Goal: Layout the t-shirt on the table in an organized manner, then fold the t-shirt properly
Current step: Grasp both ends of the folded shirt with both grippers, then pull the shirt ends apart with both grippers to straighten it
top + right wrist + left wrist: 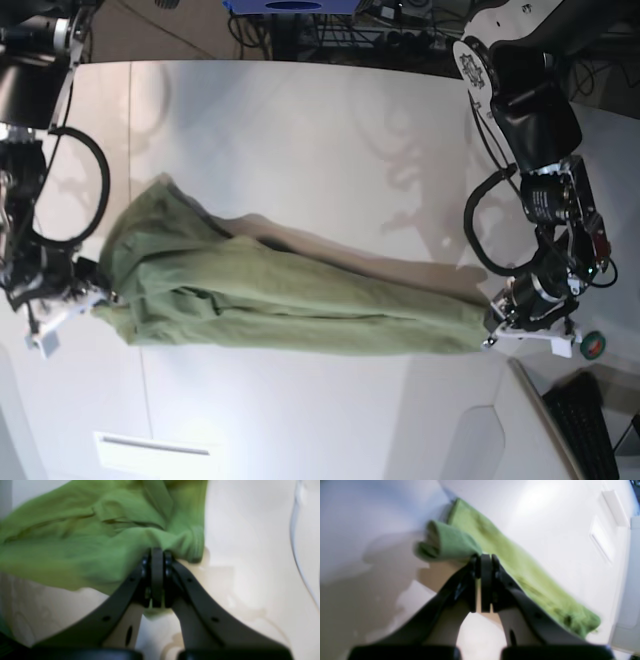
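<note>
T-shirt (290, 300) stretches as a long olive-green band across the white tabletop (300, 130), pulled between the two arms. Only the base view shows its full span and bunched, wider end by the right arm. The right wrist view shows the right pincer (157, 555) clamped shut on a creased fold of cloth. The left wrist view shows the left pincer (485, 560) closed on the other end, a rolled edge beside it.
</note>
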